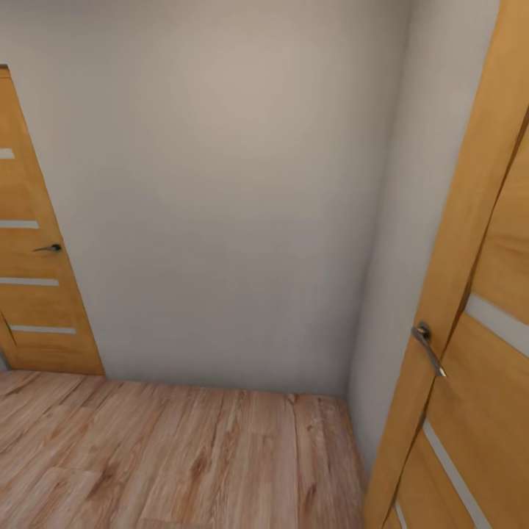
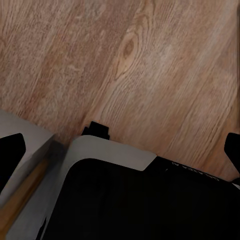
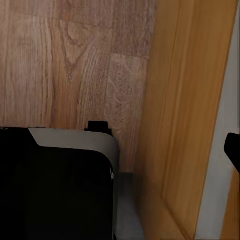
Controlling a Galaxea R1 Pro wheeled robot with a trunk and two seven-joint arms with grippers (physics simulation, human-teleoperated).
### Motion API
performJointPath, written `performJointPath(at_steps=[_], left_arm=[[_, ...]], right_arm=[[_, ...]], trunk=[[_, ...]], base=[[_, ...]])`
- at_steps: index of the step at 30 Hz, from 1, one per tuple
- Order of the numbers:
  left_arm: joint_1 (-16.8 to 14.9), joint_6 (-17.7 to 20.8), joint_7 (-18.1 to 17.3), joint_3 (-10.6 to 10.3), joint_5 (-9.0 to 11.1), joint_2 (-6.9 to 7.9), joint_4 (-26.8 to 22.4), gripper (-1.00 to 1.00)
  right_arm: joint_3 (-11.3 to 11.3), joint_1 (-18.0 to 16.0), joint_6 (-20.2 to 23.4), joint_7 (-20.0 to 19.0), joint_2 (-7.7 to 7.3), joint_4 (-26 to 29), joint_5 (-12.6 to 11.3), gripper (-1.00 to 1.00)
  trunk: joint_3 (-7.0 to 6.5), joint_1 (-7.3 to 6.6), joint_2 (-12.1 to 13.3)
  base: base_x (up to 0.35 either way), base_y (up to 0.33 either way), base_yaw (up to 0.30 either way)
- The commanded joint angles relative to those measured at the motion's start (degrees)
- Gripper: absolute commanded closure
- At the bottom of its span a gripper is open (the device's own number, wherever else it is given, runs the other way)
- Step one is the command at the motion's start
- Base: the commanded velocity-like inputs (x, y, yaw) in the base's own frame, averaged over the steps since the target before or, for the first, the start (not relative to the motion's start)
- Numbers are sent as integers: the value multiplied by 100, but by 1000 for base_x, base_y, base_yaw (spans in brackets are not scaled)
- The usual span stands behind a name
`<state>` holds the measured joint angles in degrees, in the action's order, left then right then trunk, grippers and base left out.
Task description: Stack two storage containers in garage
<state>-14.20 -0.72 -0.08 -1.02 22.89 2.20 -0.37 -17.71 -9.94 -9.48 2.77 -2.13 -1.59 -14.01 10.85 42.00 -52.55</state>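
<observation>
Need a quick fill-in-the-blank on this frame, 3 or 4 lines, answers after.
1. The head view shows ____ wooden doors, one at the left and one close at the right.
2. The floor is made of light wood ____.
3. Between the doors stands a plain off-white ____.
4. The lever handle on the right door is ____ in colour.

Missing words: two; planks; wall; silver

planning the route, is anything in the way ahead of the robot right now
Yes. A plain wall closes off the wood-plank floor straight ahead. A shut wooden door stands at the left, and another wooden door stands close on the right.
</observation>
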Motion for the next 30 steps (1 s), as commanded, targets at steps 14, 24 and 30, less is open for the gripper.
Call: performJointPath(at_steps=[14,24,30], left_arm=[[-4,-2,-1,-13,32,9,10,-100],[-4,-6,-1,-13,32,9,10,-100],[-4,-6,-1,-13,38,9,18,-100]], right_arm=[[-49,-8,-16,4,19,-17,-57,-100],[-34,-8,-22,8,21,-17,-88,-100],[-30,-8,-28,12,16,-17,-99,-100]], trunk=[[8,4,-5],[8,4,-5],[8,4,-5]], base=[[321,0,0],[321,0,0],[321,0,0]])
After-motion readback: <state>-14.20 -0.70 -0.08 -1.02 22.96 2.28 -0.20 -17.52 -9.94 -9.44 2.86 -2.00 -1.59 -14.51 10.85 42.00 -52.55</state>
